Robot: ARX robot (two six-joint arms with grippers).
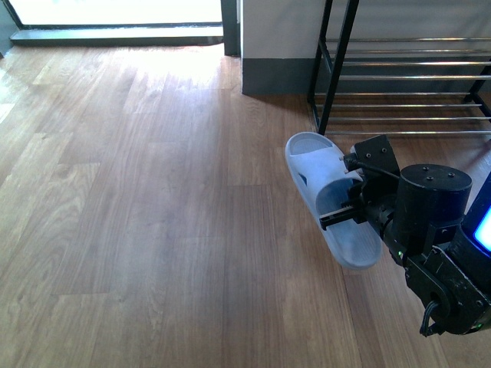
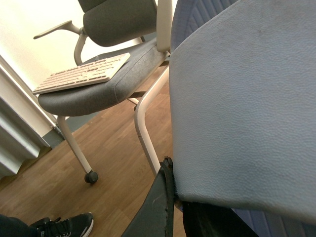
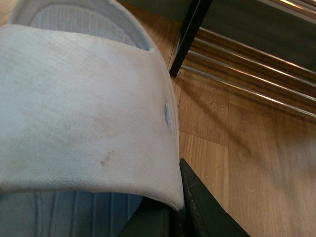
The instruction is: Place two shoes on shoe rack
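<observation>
R pincer (image 1: 347,208) clamped on pale blue slipper (image 1: 311,161) strap, near rack (image 1: 406,77); L pincer (image 2: 175,200) grips other slipper (image 2: 242,108).

Matt, finely grained rubbery slipper (image 1: 316,165), satin-sheen wooden floor (image 1: 153,192), shiny chrome rods (image 1: 406,77) on the black-painted metal shoe rack (image 1: 340,65)

**Hidden and cropped bits**

Right gripper (image 1: 344,201) fingertips are buried under the strap of the slide (image 1: 307,157), and the arm behind it is cropped by the frame edge. Shoe rack (image 1: 338,65) beyond that gripper is cut off, far side and top out of frame. Left gripper (image 2: 177,217) shows only as a dark sliver under the second slide (image 2: 242,108), which overfills the wrist view. Black sneaker (image 2: 69,227) beyond it is cropped, and the chair (image 2: 98,94) backrest is cut off
</observation>
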